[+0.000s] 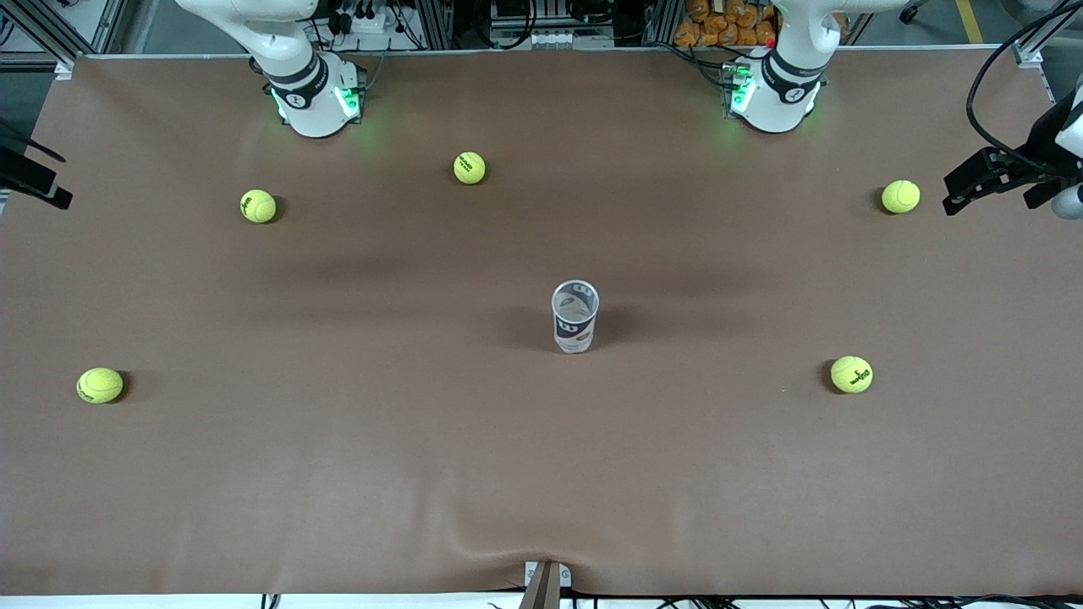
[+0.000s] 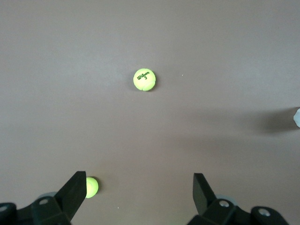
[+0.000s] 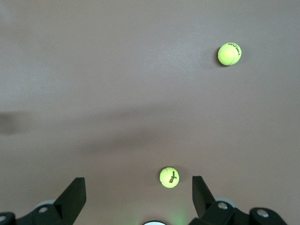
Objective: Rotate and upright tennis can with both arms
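Note:
The tennis can (image 1: 575,319) stands upright near the middle of the table, a clear cylinder with a white-and-blue label and its open mouth facing up. Neither gripper touches it. My left gripper (image 2: 139,177) hangs high over the left arm's end of the table, open and empty; a pale sliver of the can (image 2: 297,117) shows at the edge of that view. My right gripper (image 3: 138,180) hangs high over its own end of the table, open and empty. Both grippers and the two arms' bases (image 1: 315,97) (image 1: 774,89) show in the front view.
Several yellow-green tennis balls lie scattered: one (image 1: 470,167) between the bases, two (image 1: 258,205) (image 1: 100,385) toward the right arm's end, two (image 1: 900,196) (image 1: 851,374) toward the left arm's end. My black grippers jut in at both table ends.

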{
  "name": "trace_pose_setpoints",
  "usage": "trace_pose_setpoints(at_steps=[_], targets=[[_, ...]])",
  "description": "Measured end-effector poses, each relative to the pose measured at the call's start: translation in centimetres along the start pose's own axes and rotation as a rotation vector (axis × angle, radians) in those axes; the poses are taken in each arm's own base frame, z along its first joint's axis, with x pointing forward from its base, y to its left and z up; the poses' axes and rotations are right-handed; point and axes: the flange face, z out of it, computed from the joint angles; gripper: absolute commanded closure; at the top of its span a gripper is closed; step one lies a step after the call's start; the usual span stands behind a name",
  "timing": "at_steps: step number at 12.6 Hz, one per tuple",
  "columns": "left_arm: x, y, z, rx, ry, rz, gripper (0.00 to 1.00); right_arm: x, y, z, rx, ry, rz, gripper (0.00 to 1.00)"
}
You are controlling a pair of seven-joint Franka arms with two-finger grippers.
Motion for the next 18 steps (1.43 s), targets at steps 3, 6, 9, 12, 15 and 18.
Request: trace_pose_setpoints(at_steps=[3, 6, 9, 12, 15, 18], targets=[[0.4, -0.2, -0.1, -0.003, 0.035, 0.012, 0.0, 0.0, 0.0, 0.0, 0.0, 0.0, 0.0, 0.0], [0.5, -0.5, -0.6, -0.024, 0.046, 0.002, 0.0, 0.0, 0.0, 0.0, 0.0, 0.0, 0.0, 0.0], [0.6, -2.8, -0.4, -0.054, 0.043, 0.001, 0.0, 0.0, 0.0, 0.0, 0.0, 0.0, 0.0, 0.0], [0.6, -2.8, -0.4, -0.058, 0.043, 0.007, 0.0, 0.0, 0.0, 0.0, 0.0, 0.0, 0.0, 0.0], [0.6, -2.7, -0.4, -0.059, 0.043, 0.009, 0.0, 0.0, 0.0, 0.0, 0.0, 0.0, -0.001, 0.0], [0.6, -2.6, -0.5, -0.059, 0.045, 0.012, 0.0, 0.0, -0.1, 0.0, 0.0, 0.0, -0.002, 0.0]])
